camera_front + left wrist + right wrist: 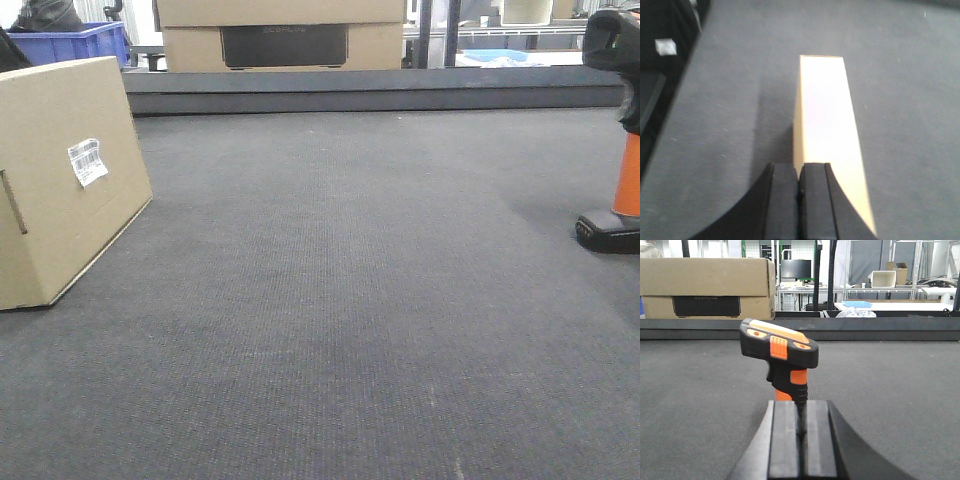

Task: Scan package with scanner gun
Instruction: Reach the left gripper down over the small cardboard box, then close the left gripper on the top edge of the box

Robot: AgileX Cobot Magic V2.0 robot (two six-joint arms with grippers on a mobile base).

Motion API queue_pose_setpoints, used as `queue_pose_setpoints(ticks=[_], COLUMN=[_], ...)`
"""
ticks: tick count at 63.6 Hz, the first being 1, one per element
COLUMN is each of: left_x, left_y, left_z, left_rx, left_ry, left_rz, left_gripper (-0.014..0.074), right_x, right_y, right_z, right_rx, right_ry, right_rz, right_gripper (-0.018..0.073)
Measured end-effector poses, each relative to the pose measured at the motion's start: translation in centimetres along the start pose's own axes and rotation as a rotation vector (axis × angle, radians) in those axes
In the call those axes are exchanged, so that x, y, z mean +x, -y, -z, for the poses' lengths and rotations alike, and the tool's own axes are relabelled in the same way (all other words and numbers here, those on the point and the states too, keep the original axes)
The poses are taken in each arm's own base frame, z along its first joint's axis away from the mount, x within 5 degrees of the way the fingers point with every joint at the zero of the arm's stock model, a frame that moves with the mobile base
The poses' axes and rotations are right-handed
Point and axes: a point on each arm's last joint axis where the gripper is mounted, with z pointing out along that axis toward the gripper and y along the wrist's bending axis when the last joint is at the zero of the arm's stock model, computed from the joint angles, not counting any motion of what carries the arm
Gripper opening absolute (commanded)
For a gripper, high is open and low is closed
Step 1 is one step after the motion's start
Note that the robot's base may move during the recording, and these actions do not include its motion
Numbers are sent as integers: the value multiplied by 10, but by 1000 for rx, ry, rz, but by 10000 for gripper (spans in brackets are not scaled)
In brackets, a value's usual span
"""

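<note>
The package (60, 190), a plain tan box with a white barcode label (87, 161), stands at the table's left. In the left wrist view its narrow top (825, 115) runs away from my left gripper (800, 167), which hovers over its near end, shut and empty. The scanner gun (780, 347) stands upright on its base, with a black head and an orange handle. It is just beyond my right gripper (801, 402), whose fingers are shut with nothing held. In the front view the scanner gun (625, 170) is at the far right edge, and neither gripper shows there.
Dark grey matting (350, 300) covers the table. A raised dark ledge (380, 90) bounds its far side. Behind it sit larger cardboard boxes with a dark panel (285, 40) and a blue bin (75, 42). The table's left edge (675, 100) drops off beside the package.
</note>
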Motion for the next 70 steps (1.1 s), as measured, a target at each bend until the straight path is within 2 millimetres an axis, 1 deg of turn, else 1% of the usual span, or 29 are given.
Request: queue_pose_setpoints(ticks=[1,3,4,7,14,16,23,25,27,30,34,35,38,43,46,50,51,61,70], left_x=[-3,-11,-13,-25,-38,-39,-42,-41,-41,-39,-36,-36,-36,-36,-35,-35,-35,-35,-34], left_y=[0,1,1,2,5,6,16,19,22,26,32,33,36,39,38,37,36,32,27], left_z=[-6,-10,-16,-26,-52,-61,-84,-89,-93,-96,-98,-98,-98,-98,-98,-98,-98,-98,-98], left_rx=[1,10,10,19,34,38,63,70,75,83,95,97,103,105,94,78,74,28,-30], left_ry=[-22,-40,-69,-101,-206,-238,-312,-325,-331,-342,-359,-360,-361,-363,-366,-368,-368,-370,-381], left_rz=[3,8,9,14,12,12,-12,-18,-27,-36,-48,-50,-59,-45,-22,-20,-20,-29,-45], left_gripper=[-111,-111,-111,-111,-111,-111,-108,-92,-59,11,129,172,258,440,526,606,615,580,580], right_x=[0,0,0,0,0,0,0,0,0,0,0,0,0,0,0,0,0,0,0], right_y=[0,0,0,0,0,0,0,0,0,0,0,0,0,0,0,0,0,0,0], right_z=[0,0,0,0,0,0,0,0,0,0,0,0,0,0,0,0,0,0,0], right_rx=[0,0,0,0,0,0,0,0,0,0,0,0,0,0,0,0,0,0,0], right_ry=[0,0,0,0,0,0,0,0,0,0,0,0,0,0,0,0,0,0,0], right_rz=[0,0,0,0,0,0,0,0,0,0,0,0,0,0,0,0,0,0,0], right_gripper=[-162,-162,-162,-162,-162,-162,-162,-162,-162,-162,-162,-162,-162,-162,-162,-162,-162,-162,-162])
